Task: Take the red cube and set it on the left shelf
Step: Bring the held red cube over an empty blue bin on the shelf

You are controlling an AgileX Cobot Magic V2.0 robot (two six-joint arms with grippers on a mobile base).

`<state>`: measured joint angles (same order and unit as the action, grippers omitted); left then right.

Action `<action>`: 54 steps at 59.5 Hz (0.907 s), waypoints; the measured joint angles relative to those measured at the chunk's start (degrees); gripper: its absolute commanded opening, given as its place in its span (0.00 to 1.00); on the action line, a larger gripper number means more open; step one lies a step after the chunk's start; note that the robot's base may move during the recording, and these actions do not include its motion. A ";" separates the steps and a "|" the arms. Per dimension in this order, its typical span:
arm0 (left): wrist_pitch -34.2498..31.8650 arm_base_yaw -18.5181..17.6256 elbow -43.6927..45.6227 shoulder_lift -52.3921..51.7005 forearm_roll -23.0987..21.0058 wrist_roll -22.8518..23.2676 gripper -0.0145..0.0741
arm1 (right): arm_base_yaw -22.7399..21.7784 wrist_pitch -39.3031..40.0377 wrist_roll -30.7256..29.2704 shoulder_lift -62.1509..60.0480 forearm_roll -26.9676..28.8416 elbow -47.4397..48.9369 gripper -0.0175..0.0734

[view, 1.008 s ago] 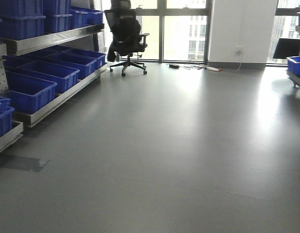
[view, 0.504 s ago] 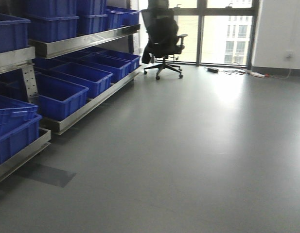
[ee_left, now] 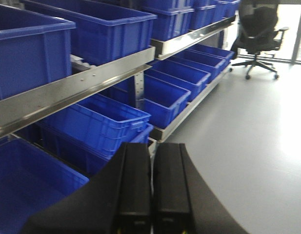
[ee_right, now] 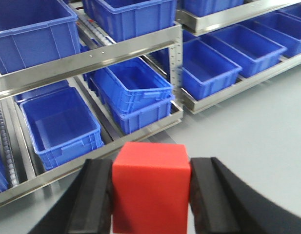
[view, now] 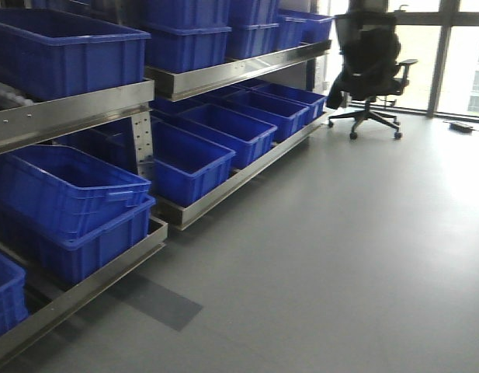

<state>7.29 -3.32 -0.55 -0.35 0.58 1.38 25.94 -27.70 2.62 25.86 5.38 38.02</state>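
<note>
The red cube (ee_right: 150, 187) fills the space between the two black fingers of my right gripper (ee_right: 151, 195), which is shut on it, held above grey floor in front of the rack. The left shelf (view: 76, 109) is a steel multi-tier rack lined with blue crates (view: 185, 159); it shows as the left shelf (ee_right: 87, 61) in the right wrist view and the left shelf (ee_left: 72, 90) in the left wrist view. My left gripper (ee_left: 151, 187) has its fingers pressed together with nothing between them, pointing at the rack's lower tier.
A black office chair (view: 371, 70) stands by the windows at the far right end of the rack. Grey floor (view: 340, 256) stretches to the right. A darker floor patch (view: 157, 303) lies beside the lowest rail.
The front view has swung left and closer to the rack: the crates now fill the left half and the chair has shifted to the upper right.
</note>
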 measured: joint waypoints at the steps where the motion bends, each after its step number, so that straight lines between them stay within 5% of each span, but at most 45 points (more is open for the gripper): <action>1: 0.00 0.00 0.00 0.00 0.00 0.00 0.28 | 0.00 0.00 0.00 0.00 0.00 0.00 0.25; 54: 0.00 0.00 0.00 0.00 0.00 0.00 0.28 | 0.00 -0.09 0.00 0.00 0.00 0.00 0.25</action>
<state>7.29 -3.32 -0.55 -0.35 0.58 1.38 25.94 -27.79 2.62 25.86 5.38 38.02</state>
